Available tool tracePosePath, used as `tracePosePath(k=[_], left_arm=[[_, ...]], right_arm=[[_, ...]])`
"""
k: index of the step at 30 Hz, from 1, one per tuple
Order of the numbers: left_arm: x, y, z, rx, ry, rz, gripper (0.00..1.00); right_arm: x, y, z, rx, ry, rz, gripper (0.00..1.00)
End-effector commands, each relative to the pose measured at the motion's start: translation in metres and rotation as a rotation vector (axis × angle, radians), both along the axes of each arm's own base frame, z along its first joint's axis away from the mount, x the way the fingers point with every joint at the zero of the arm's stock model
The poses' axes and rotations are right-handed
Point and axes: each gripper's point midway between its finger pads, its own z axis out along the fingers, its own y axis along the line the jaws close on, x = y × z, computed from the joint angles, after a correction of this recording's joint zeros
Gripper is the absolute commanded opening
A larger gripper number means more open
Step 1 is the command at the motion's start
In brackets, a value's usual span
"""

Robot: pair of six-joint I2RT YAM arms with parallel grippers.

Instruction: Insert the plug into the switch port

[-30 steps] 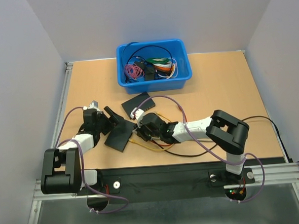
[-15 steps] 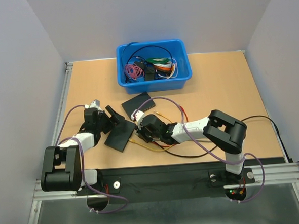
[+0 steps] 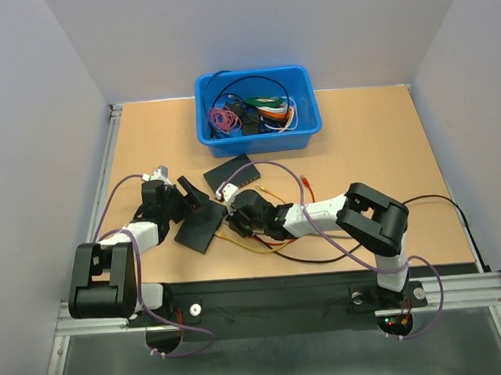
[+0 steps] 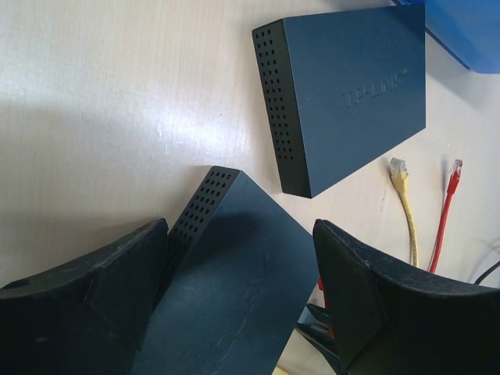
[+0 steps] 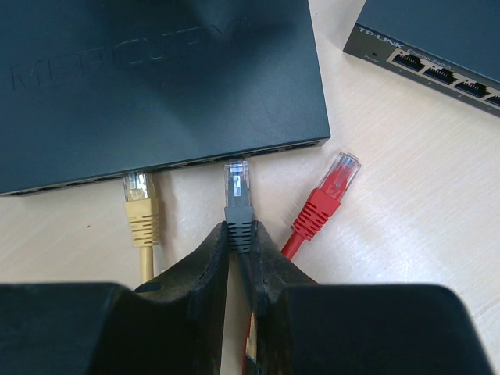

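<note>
Worked on a tan table (image 3: 384, 145), with a blue bin (image 3: 256, 141) of spare cables at the far edge, out of the way. Had a second switch (image 3: 232, 171) lying flat between bin and arms, ports toward the right arm, held by nothing.

Had the switch (image 3: 200, 226) nearer the bases, straddled across its width by the left gripper (image 3: 187, 196). Showed fingers (image 4: 117, 273) spread wide, one on each side of the box and by the look pressed against it, most likely to stop it sliding back under a push. Presented the port face to the right arm, squarely enough for a straight approach.

Held the right gripper (image 5: 240, 234) low and in line with that face, fingers all but closed. Pinched the grey plug (image 5: 237, 191) by its boot just behind the head, far enough back to leave the head free to enter. Had the plug's tip right at the mouth of a port, with the body all outside; judged the insertion not yet done, with only a short straight push wanted.

Saw a yellow plug (image 5: 139, 199) just to the left, tip at a neighbouring port; seated or not, could not tell. Saw a red plug (image 5: 332, 187) loose on the table just to the right, angled toward the face but clear of it.
</note>
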Motion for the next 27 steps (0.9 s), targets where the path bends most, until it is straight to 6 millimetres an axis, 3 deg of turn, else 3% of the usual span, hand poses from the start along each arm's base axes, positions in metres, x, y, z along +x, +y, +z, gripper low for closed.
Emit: tracePosePath(k=[1,27], left_arm=[[0.000,-0.007,0.001,0.002,0.003,-0.031,0.86],[-0.001,-0.005,-0.002,0.011,0.016,-0.019,0.86]], right_arm=[[0.003,0.019,0.020,0.064,-0.018,0.013,0.00],[0.007,0.018,0.064,0.115,-0.068,-0.006,0.00]])
